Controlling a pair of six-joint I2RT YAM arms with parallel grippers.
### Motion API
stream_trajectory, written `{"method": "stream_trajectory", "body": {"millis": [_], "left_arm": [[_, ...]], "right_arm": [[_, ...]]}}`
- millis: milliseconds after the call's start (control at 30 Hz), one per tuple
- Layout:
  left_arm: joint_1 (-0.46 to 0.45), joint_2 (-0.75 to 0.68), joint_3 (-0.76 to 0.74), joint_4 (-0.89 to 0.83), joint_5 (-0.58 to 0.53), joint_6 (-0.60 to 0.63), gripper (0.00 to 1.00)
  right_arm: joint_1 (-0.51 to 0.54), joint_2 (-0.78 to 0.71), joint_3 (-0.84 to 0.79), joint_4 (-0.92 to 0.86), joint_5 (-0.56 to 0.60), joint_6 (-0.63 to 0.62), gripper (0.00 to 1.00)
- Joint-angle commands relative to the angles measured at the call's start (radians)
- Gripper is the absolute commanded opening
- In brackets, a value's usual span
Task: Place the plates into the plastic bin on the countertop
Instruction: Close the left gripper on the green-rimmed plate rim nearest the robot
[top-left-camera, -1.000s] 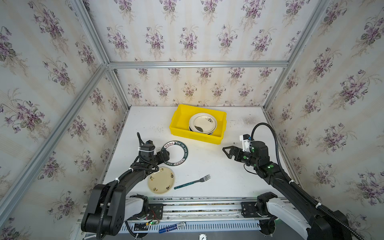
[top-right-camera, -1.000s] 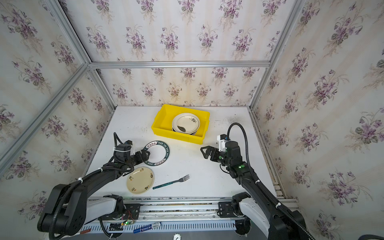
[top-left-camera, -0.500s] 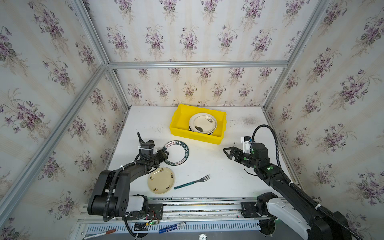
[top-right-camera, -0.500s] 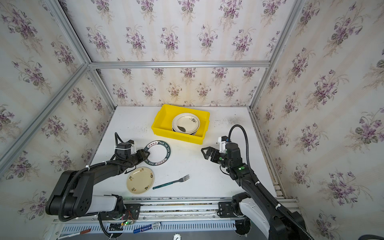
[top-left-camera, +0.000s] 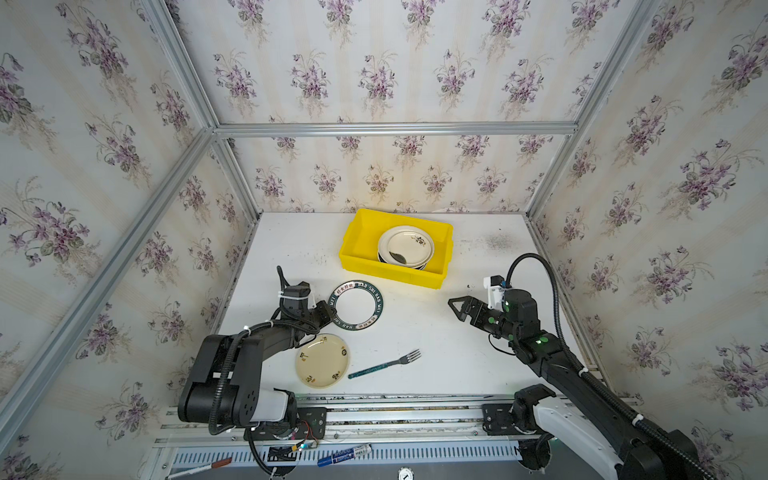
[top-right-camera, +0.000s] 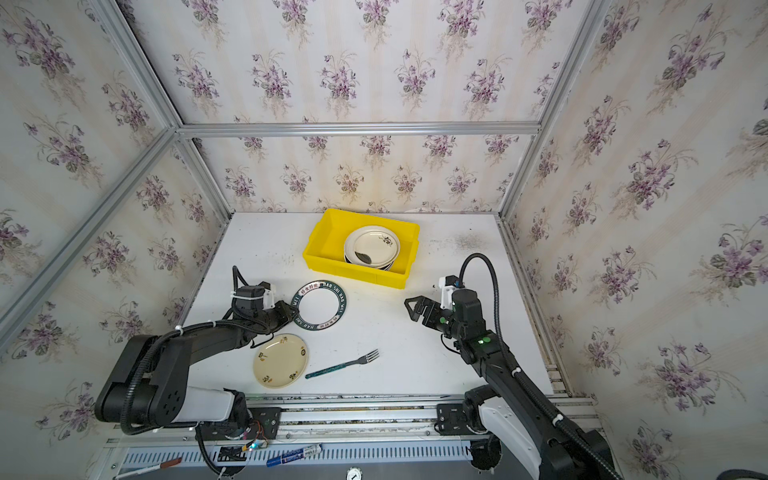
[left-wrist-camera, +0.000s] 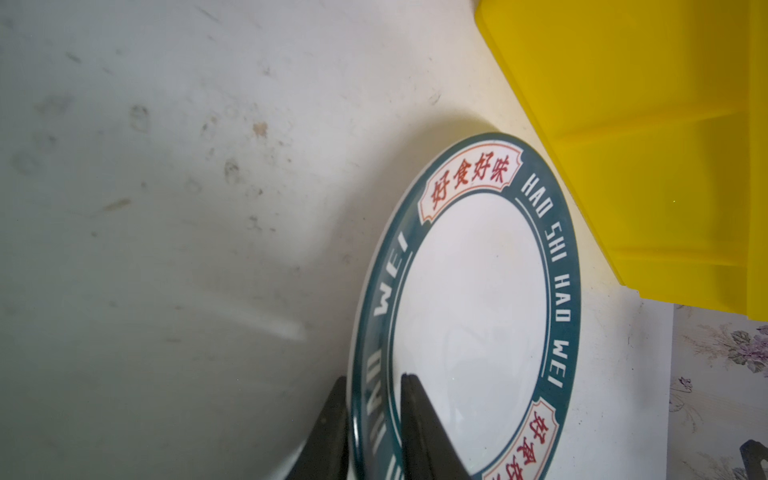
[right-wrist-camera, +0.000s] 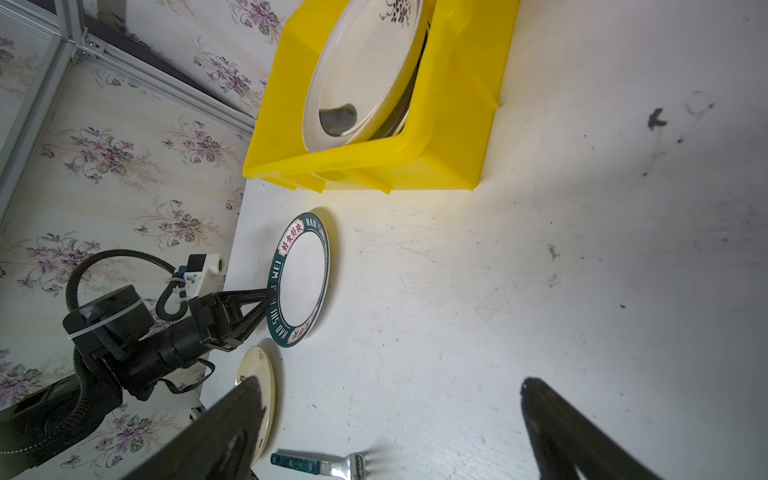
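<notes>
Yellow plastic bin (top-left-camera: 386, 272) sits toward the back of the white countertop (top-left-camera: 436, 340). In both top views a stack of plates (top-left-camera: 406, 246) lies in its right half, the top one cream-white with a dark sprig. The right wrist camera shows me the dark edges of more plates under that top one, which the top views barely give. In front of the bin and apart from it, the teal-rimmed plate (top-left-camera: 356, 306) lies on the countertop, and the left gripper (top-left-camera: 329, 311) reaches in low at its left edge. The top views hide the pinch, but the left wrist view shows two black fingers (left-wrist-camera: 417, 419) drawn narrow with the lettered teal rim between them, one outside the edge and one on the band. A cream plate (top-left-camera: 323, 360) with small motifs lies nearer, beside the left arm, with a teal-handled fork (top-left-camera: 384, 364) to its right; the left wrist view shows neither. The right gripper (top-left-camera: 459, 308) hovers well to the right above the countertop, holding nothing, its fingers (right-wrist-camera: 232, 419) spread wide.
</notes>
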Motion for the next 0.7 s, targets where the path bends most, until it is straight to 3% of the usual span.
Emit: {"method": "stream_trajectory", "body": {"millis": [0, 667], "left_arm": [[0.001, 0.000, 0.008, 0.012, 0.015, 0.001, 0.24], [0.000, 0.013, 0.011, 0.017, 0.032, -0.002, 0.08]], "right_arm": [[0.000, -0.009, -0.003, 0.021, 0.016, 0.007, 0.99], [0.000, -0.013, -0.007, 0.028, 0.016, 0.033, 0.99]]}}
